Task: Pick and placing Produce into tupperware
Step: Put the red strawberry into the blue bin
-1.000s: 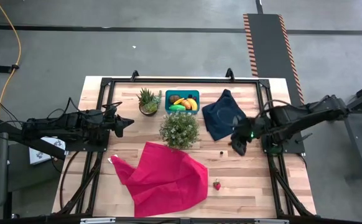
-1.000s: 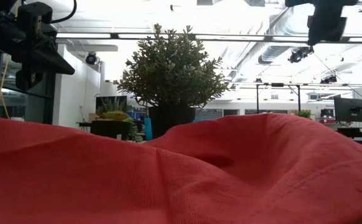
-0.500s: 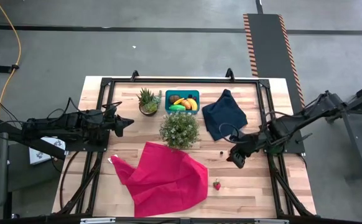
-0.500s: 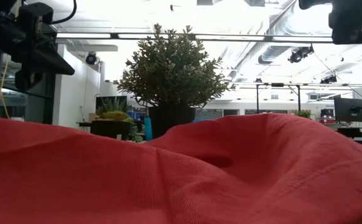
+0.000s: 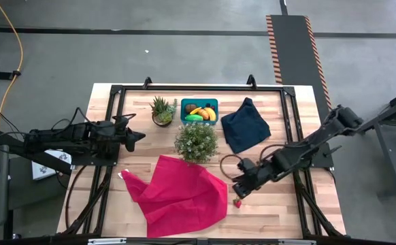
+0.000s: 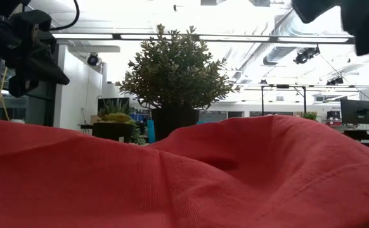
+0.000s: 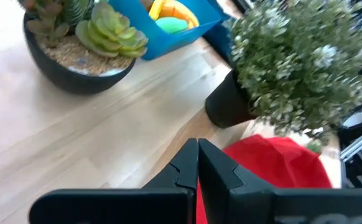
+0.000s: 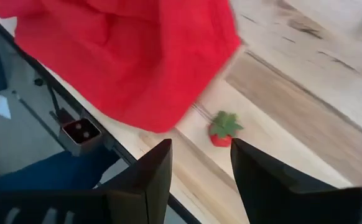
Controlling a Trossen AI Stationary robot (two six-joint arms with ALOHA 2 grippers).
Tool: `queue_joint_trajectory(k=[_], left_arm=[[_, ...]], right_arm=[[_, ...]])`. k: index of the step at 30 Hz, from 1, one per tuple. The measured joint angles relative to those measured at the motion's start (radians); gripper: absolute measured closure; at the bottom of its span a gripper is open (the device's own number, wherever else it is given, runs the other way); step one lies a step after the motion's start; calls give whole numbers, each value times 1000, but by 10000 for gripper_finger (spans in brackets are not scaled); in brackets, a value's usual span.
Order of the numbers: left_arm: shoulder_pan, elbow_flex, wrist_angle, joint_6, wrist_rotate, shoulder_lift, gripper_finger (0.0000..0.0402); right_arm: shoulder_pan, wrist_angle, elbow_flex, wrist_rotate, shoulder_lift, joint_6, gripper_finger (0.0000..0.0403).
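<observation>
The teal tupperware stands at the table's far middle and holds a yellow banana, a green piece and orange pieces; the left wrist view shows one corner of the tupperware. A red strawberry lies on the bare wood near the front edge, just right of the red cloth. My right gripper hangs open above and just beyond it. In the right wrist view the strawberry lies a little ahead of the gap of my right gripper. My left gripper waits shut at the left.
A crumpled red cloth covers the near middle, and its edge lies close to the strawberry. A bushy potted plant stands mid-table, a small succulent pot left of the tupperware, a navy cloth at the far right.
My right gripper has swung from beside the navy cloth toward the table's near edge and leftward, sinking toward the strawberry while its wrist rolled. Its fingers have stayed open. The strawberry has not moved.
</observation>
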Motion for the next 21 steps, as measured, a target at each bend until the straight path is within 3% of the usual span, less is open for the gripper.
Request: queue_joint_trajectory(k=[10,21], left_arm=[[0,0,-64,28,0,0,401],[0,0,-64,29,-3,0,401]], right_arm=[[9,-313,286,12,254,117,247],[80,-324,355,55,360,306,247]])
